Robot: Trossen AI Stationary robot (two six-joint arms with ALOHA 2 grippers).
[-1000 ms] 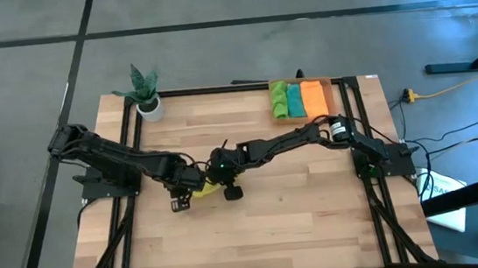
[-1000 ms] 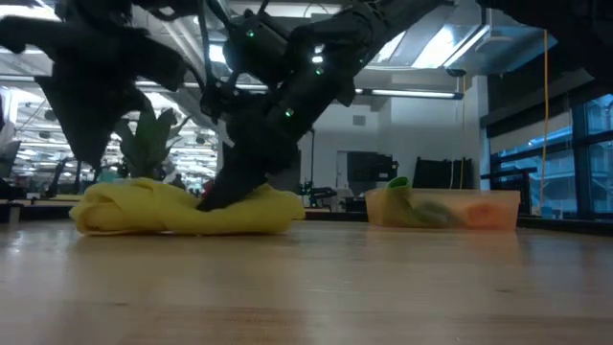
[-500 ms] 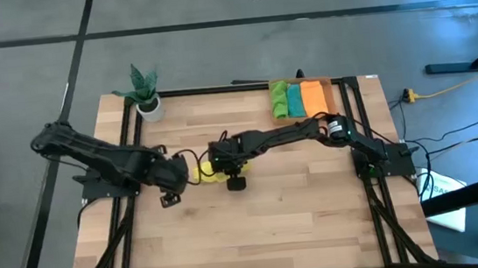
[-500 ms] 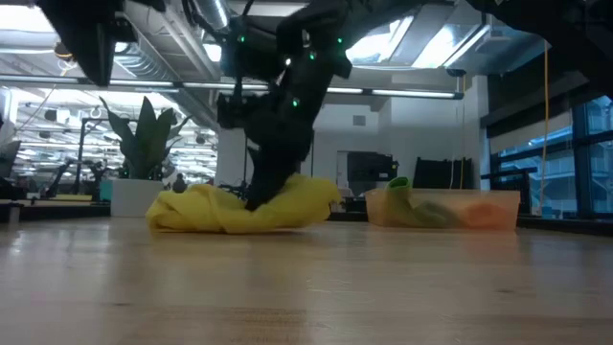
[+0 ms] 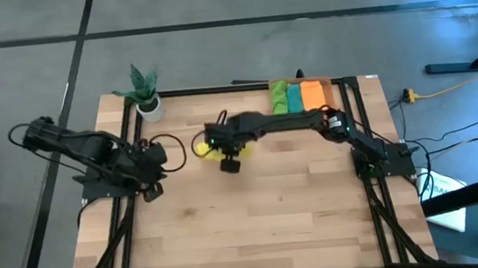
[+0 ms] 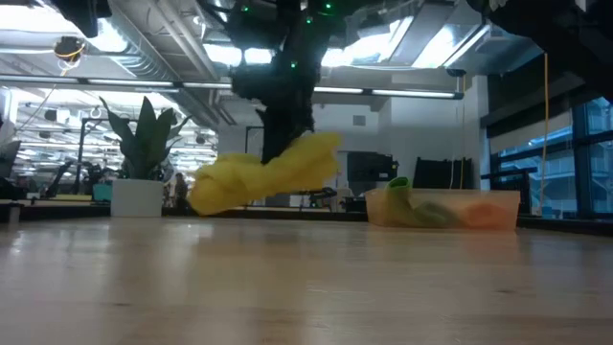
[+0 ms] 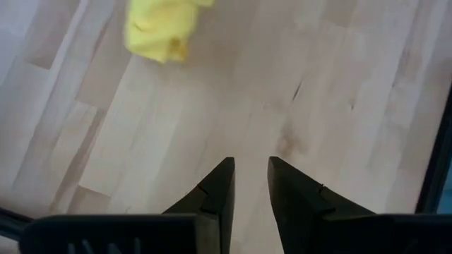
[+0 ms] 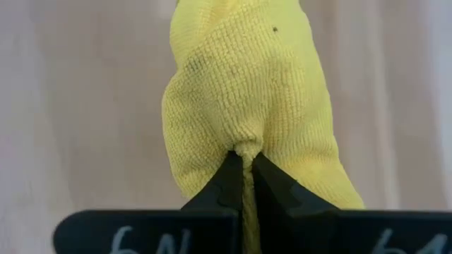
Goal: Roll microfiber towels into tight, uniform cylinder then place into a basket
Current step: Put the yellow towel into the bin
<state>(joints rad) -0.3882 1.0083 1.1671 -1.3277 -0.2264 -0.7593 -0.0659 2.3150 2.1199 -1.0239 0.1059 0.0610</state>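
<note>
One soft yellow microfiber towel, loosely bunched into a roll, hangs clear of the pale wooden table, pinched by a fold in its middle between the closed fingers of the right gripper. One end droops below that grip and the other sticks out about level with it, so the cloth looks light, limp and apt to unroll; a hold across the whole roll would likely keep it tighter. The shallow translucent orange basket, already holding green, teal and orange rolls, sits well beyond the gripper. The left gripper waits apart, fingers narrowly parted and empty.
</note>
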